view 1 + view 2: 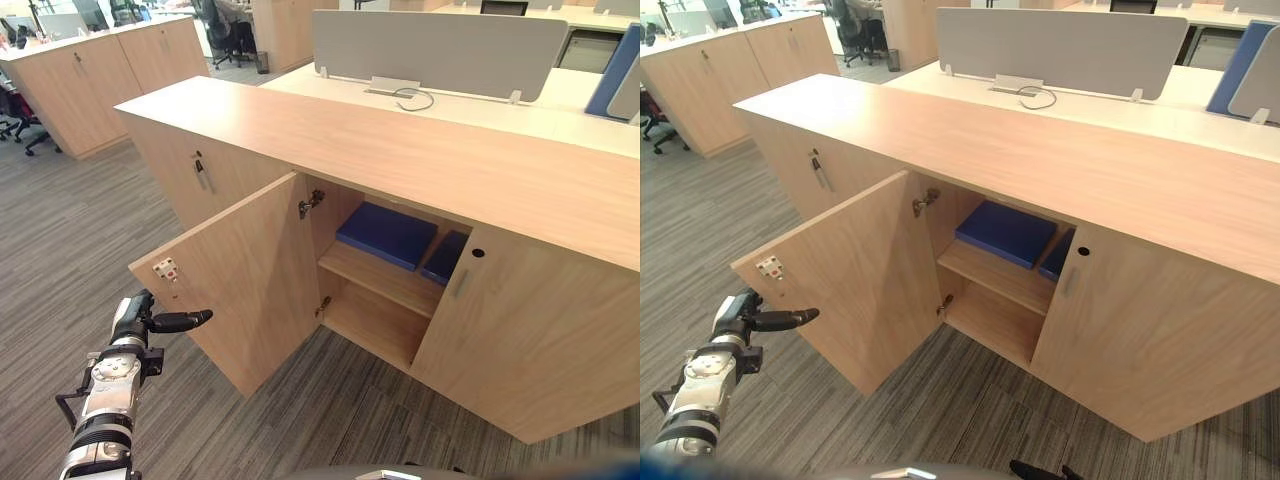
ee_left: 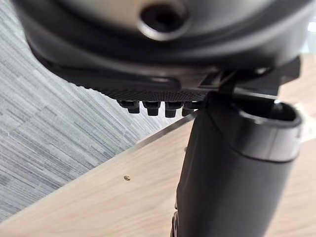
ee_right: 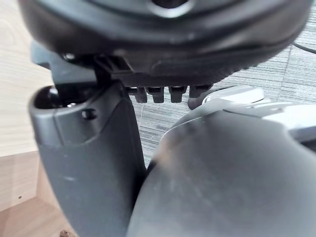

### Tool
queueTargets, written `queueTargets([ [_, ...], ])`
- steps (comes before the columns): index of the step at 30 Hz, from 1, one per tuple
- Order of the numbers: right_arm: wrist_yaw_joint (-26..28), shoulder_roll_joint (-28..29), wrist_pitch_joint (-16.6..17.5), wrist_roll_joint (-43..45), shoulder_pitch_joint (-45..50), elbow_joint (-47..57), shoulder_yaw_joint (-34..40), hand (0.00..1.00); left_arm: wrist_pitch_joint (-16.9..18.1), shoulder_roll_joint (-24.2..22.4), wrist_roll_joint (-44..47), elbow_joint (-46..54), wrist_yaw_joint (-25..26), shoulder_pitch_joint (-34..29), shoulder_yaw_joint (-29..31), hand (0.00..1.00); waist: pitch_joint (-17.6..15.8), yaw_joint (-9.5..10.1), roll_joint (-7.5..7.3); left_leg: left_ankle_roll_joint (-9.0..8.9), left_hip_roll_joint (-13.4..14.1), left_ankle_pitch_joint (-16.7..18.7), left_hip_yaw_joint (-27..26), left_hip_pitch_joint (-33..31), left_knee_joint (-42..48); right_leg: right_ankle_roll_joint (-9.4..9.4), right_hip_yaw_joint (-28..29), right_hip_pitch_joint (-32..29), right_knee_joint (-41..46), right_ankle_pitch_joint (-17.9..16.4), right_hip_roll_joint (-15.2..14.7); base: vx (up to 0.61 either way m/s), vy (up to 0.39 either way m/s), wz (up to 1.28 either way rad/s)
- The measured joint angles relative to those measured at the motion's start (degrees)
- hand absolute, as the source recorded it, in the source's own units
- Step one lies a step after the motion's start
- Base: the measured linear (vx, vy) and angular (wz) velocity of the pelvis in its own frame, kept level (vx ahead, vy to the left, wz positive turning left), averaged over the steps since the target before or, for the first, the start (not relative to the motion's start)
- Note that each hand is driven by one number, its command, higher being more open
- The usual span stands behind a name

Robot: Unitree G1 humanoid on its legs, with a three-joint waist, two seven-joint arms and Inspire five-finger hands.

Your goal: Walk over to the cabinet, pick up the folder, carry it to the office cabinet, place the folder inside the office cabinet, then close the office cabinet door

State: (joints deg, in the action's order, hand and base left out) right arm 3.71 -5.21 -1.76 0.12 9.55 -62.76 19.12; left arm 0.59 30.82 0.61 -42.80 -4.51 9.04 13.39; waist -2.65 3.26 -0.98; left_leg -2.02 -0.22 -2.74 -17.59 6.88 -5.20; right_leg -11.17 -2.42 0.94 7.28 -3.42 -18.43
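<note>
Far left: light-wood cabinets (image 1: 100, 70) and an office chair (image 1: 220, 30) stand well back on the grey carpet (image 1: 60, 220).
Left hand (image 1: 140, 320): low, by the free edge of the open door (image 1: 240, 290), thumb pointing toward it. It holds nothing. The hand is wide open; I cannot tell whether it touches the door. The left wrist view shows wood and carpet past the hand.
Door: swung out toward the camera, with a white latch plate (image 1: 165, 268) near its free edge.
Office cabinet (image 1: 400, 140): the blue folder (image 1: 385, 235) lies flat on the upper shelf (image 1: 385, 280). A second blue folder (image 1: 445, 258) lies just beside it, partly hidden by the closed right door (image 1: 530, 340).
Behind: desk (image 1: 560, 95) with a grey divider screen (image 1: 430, 50).
Right hand (image 3: 173, 54): seen in its wrist view over the carpet. It is wide open.
</note>
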Motion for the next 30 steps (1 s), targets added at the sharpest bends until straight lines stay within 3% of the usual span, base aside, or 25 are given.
queueTargets([
  [4, 0.3, 0.09, -0.09, -0.07, -0.03, -0.09, -0.02, 1.0, 0.01, 2.15, -3.04, -0.18, -1.2, 0.14, -3.06, 1.0, 0.22, -0.02, -0.32, -0.58, 0.15, -0.41, 0.23, 0.03, -0.12, 0.09, -0.54, -0.07, 0.06, 0.13, 0.24, -0.1, -0.007, -0.02],
  [10, 0.69, 0.58, -0.17, -0.06, -0.23, -0.59, 0.0, 1.0, -0.02, 3.08, -9.74, -1.49, 1.83, 1.47, -4.52, 1.0, 0.86, -0.01, -1.29, -0.64, 0.53, -0.44, 0.18, -0.25, -0.1, 1.12, -1.77, -0.62, -0.05, 0.8, 0.33, -0.02, 0.005, -0.05],
  [14, 0.7, 0.6, -0.19, -0.1, -0.12, -1.16, 0.04, 1.0, -2.42, 4.48, -11.38, 5.19, 3.53, -1.09, -8.74, 1.0, 1.12, 1.05, -1.75, -0.73, 0.67, -0.45, 0.73, -0.89, 0.19, 0.46, -3.13, -0.73, -0.22, 1.22, 0.35, 0.05, 0.004, 0.08],
  [19, 0.73, -0.09, 0.06, -0.55, -0.01, -3.71, 0.15, 1.0, -4.84, 7.24, -4.6, 26.15, 1.81, -10.75, -20.2, 1.0, 1.22, 4.26, -1.84, -0.61, 0.15, -0.52, 2.64, -1.95, 0.24, -0.29, -7.37, -0.08, -0.43, 2.35, -0.53, 0.04, 0.022, 0.25],
  [21, 0.77, -0.57, 0.46, -0.71, -0.29, -5.41, 0.12, 1.0, -4.98, 9.93, -6.97, 33.74, 0.33, -11.13, -31.38, 1.0, 1.27, 5.88, -1.91, -0.49, -0.79, -0.44, 4.01, -2.21, 0.31, -0.58, -9.59, 0.47, -0.29, 3.04, -1.73, -0.06, 0.067, 0.41],
  [22, 0.8, -0.88, 0.5, -1.19, -0.97, -6.13, 0.06, 1.0, -4.28, 11.56, -11.24, 38.2, -0.83, -10.78, -38.8, 1.0, 1.36, 5.82, -2.03, -0.09, -1.54, -0.15, 4.6, -2.83, 0.54, -0.7, -10.52, 0.58, -0.22, 3.18, -2.85, -0.11, 0.096, 0.3],
  [26, 0.79, -1.11, 0.55, -1.79, -2.4, -7.13, -0.05, 1.0, -2.36, 11.17, -16.78, 42.75, -2.28, -8.32, -46.58, 1.0, 1.51, 4.94, -2.2, -0.1, -3.03, -0.1, 4.95, -3.15, 0.21, -0.65, -11.41, 0.43, -0.48, 3.23, -4.44, -0.1, 0.111, 0.08],
  [27, 0.71, -0.79, 0.69, -2.26, -3.9, -7.21, -0.13, 1.0, 3.11, 9.97, -20.33, 46.53, -5.93, -4.86, -52.97, 1.0, 2.49, 1.94, -2.63, 0.02, -4.5, -0.18, 5.43, -4.06, 0.52, -0.74, -11.43, -0.63, -0.77, 3.04, -6.01, -0.03, 0.117, -0.53],
  [28, 0.69, -0.19, 0.88, -2.26, -4.4, -7.26, -0.76, 1.0, 14.11, 9.52, -21.75, 57.18, -8.75, -1.79, -59.56, 1.0, 4.2, -0.81, -3.04, 0.12, -4.33, -0.08, 4.04, -3.64, 0.2, 2.16, -11.55, -1.61, -1.38, 3.59, -6.02, 0.01, 0.085, -0.72],
  [30, 0.66, 0.05, 1.04, -2.29, -4.38, -7.35, -2.45, 1.0, 21.3, 8.07, -22.07, 63.55, -8.77, 0.03, -61.13, 1.0, 4.56, -2.12, -3.44, 0.15, -3.46, 0.06, 2.33, -2.62, 0.2, 4.17, -11.73, -2.12, -1.38, 5.03, -5.55, 0.03, 0.044, -0.81],
])
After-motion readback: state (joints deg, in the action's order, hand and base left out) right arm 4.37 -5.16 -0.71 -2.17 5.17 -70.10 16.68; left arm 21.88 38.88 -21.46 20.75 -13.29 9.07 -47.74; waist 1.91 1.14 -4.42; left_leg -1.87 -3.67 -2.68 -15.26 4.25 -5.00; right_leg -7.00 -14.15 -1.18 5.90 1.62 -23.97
